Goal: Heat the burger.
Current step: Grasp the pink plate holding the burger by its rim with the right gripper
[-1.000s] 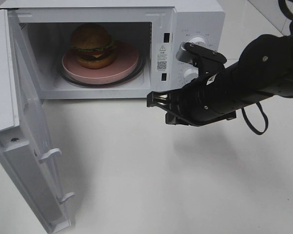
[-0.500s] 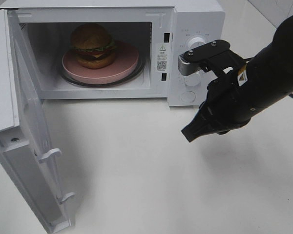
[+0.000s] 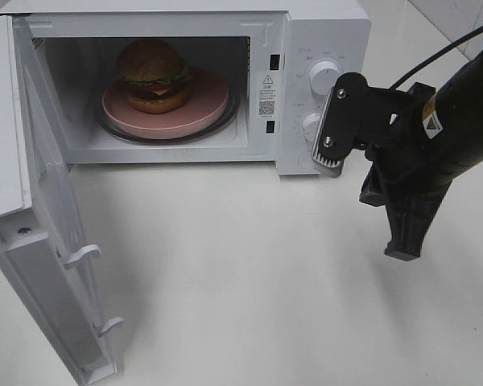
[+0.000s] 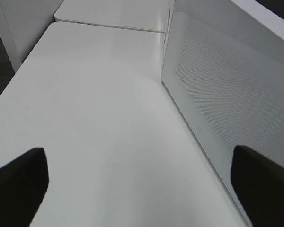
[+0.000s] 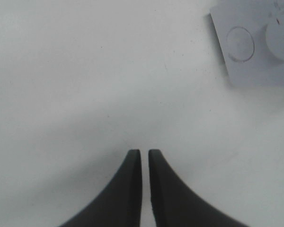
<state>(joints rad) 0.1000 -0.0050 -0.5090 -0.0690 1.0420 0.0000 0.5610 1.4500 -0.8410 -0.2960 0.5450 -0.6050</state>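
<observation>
The burger [image 3: 151,74], with a golden-brown bun, lettuce, tomato and cheese, sits on a round pink plate [image 3: 208,108] inside the white microwave [image 3: 322,32]. The microwave door [image 3: 48,241] hangs wide open at the left. My right gripper [image 3: 404,251] points down at the table to the right of the microwave, below its control panel. The right wrist view shows its fingers [image 5: 132,189] almost together with only a thin slit and nothing between them. In the left wrist view my left gripper [image 4: 139,165] is open and empty beside the microwave's perforated side wall [image 4: 217,94].
Two white knobs [image 3: 323,76] and a round button are on the microwave's panel [image 5: 255,47], close to my right arm. The white tabletop [image 3: 249,281] stretches in front of the microwave. The open door juts out toward the front left.
My right arm has drawn back to the right from in front of the microwave opening and swung its gripper down toward the table. Burger, plate and door have not moved.
</observation>
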